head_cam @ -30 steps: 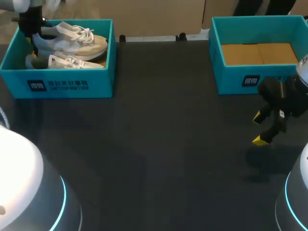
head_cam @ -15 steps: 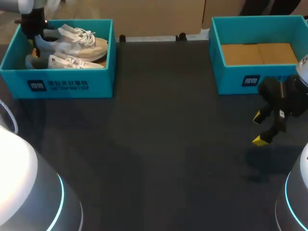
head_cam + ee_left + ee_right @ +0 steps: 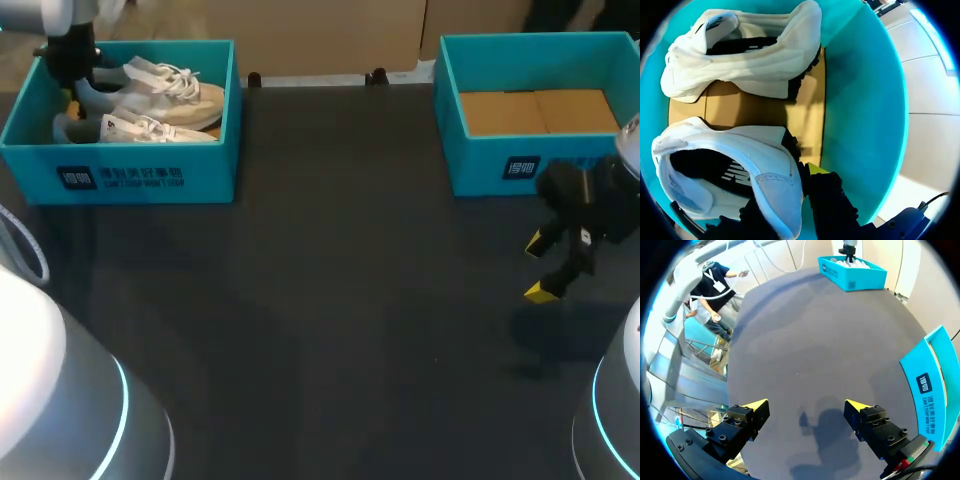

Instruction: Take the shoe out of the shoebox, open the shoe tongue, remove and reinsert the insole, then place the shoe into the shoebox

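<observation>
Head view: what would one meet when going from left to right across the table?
left shoebox holding two white shoes → bare stretch of the dark table → right shoebox. The right gripper lies within the right shoebox's span, so I leave it out of the order.

From the head camera: looks down from above and behind onto the dark grey matte tabletop, wide enough to take in the teal open-topped shoebox far left and the second teal box with brown cardboard floor far right. From the left wrist: points straight down into the shoebox, very close over the nearer white lace-up shoe and its twin; shares these with the head view. From the right wrist: hangs low beside the second box, faces across the tabletop toward the distant shoebox.
</observation>
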Available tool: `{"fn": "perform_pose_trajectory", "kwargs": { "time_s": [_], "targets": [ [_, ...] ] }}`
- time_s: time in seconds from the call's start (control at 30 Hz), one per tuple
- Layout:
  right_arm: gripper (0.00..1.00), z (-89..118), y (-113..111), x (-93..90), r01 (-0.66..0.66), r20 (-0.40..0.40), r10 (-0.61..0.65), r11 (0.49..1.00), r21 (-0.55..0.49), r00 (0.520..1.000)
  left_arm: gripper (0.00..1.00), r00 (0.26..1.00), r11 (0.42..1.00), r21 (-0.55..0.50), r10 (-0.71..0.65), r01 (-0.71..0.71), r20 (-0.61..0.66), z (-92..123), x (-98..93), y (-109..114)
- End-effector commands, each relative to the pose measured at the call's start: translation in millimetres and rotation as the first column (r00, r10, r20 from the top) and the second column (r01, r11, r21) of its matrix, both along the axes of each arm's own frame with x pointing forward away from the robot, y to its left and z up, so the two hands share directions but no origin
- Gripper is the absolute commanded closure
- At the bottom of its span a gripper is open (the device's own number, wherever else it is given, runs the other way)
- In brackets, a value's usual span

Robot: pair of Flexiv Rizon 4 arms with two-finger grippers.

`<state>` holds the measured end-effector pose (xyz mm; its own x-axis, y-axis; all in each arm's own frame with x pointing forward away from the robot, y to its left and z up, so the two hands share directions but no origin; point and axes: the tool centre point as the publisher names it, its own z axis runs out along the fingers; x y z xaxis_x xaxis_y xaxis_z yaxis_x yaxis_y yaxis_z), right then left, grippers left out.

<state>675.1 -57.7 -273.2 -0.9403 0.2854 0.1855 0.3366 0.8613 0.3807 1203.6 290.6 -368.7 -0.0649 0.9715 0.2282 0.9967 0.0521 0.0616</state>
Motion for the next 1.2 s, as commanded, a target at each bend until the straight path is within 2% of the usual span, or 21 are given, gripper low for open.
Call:
{"fn": "perform_pose_trajectory", "kwargs": {
  "time_s": [0.03, 0.13, 0.17, 0.2, 0.27, 0.3, 0.37, 0.4, 0.53, 0.63, 0.67, 0.8, 0.83, 0.97, 1.2],
  "targets": [
    [0.00, -1, 0, -0.7, 0.000, 0.001, 0.000, 1.000, -0.002, 1.000, 0.95, 1.000, 1.000, -0.017, -0.002, 0.002, 0.001, -5, 5.3, 3],
    [0.00, -1, 0, -0.7, 0.000, 0.001, 0.000, 1.000, -0.002, 1.000, 0.95, 1.000, 1.000, -0.028, 0.003, -0.002, 0.001, -5, 5.6, 3],
    [0.00, -1, 0, -0.7, 0.000, 0.001, 0.000, 1.000, -0.002, 1.000, 0.89, 1.000, 1.000, -0.030, 0.003, -0.003, 0.000, -5, 6.0, 2],
    [0.00, -1, 0, -0.7, 0.000, 0.001, 0.000, 1.000, -0.002, 1.000, 0.76, 1.000, 1.000, -0.031, 0.002, -0.002, 0.001, -5, 6.4, 2],
    [0.00, -1, 0, -0.7, 0.000, 0.001, 0.000, 1.000, -0.002, 1.000, 0.58, 1.000, 0.999, -0.036, 0.001, -0.001, 0.000, -5, 6.5, 2],
    [0.00, -1, 0, -0.7, 0.000, 0.001, 0.000, 1.000, -0.002, 1.000, 0.53, 1.000, 0.999, -0.038, 0.001, -0.001, 0.000, -4, 6.3, 1],
    [0.00, -1, 0, -0.7, 0.000, 0.001, 0.000, 1.000, -0.002, 1.000, 0.26, 1.000, 0.999, -0.049, -0.004, 0.004, 0.000, -3, 5.5, 1],
    [0.00, -1, 0, -0.7, 0.000, 0.001, 0.000, 1.000, -0.002, 1.000, 0.21, 1.000, 0.999, -0.050, -0.004, 0.004, 0.000, -3, 5.4, 0],
    [0.00, -1, 0, -0.7, 0.000, 0.001, 0.000, 1.000, -0.002, 1.000, 0.16, 1.000, 0.997, -0.073, -0.007, 0.007, 0.001, 7, 1.8, -6],
    [0.00, -1, 0, -0.7, 0.000, 0.001, 0.000, 1.000, -0.002, 1.000, 0.02, 1.000, 0.996, -0.085, -0.004, 0.005, 0.009, 19, -2.9, -11],
    [0.00, -1, 0, -0.7, 0.000, 0.001, 0.000, 1.000, -0.002, 1.000, 0.00, 1.000, 0.996, -0.093, 0.000, 0.001, 0.013, 25, -4.4, -13],
    [0.00, -1, 0, -0.7, 0.000, 0.001, 0.000, 1.000, -0.002, 1.000, 0.00, 1.000, 0.994, -0.109, -0.001, 0.005, 0.029, 49, -14.3, -17],
    [0.00, -1, 0, -0.7, 0.000, 0.001, 0.000, 1.000, -0.002, 1.000, 0.00, 0.999, 0.993, -0.115, -0.001, 0.005, 0.038, 61, -20.2, -19],
    [0.00, -1, 0, -0.7, 0.000, 0.001, 0.000, 1.000, -0.002, 1.000, 0.00, 0.999, 0.987, -0.160, 0.013, -0.005, 0.046, 87, -37.7, -20],
    [0.00, -1, 0, -0.7, 0.000, 0.001, 0.000, 1.000, -0.002, 1.000, 0.00, 0.998, 0.984, -0.179, 0.035, -0.026, 0.047, 115, -76.4, -16]
  ]
}}
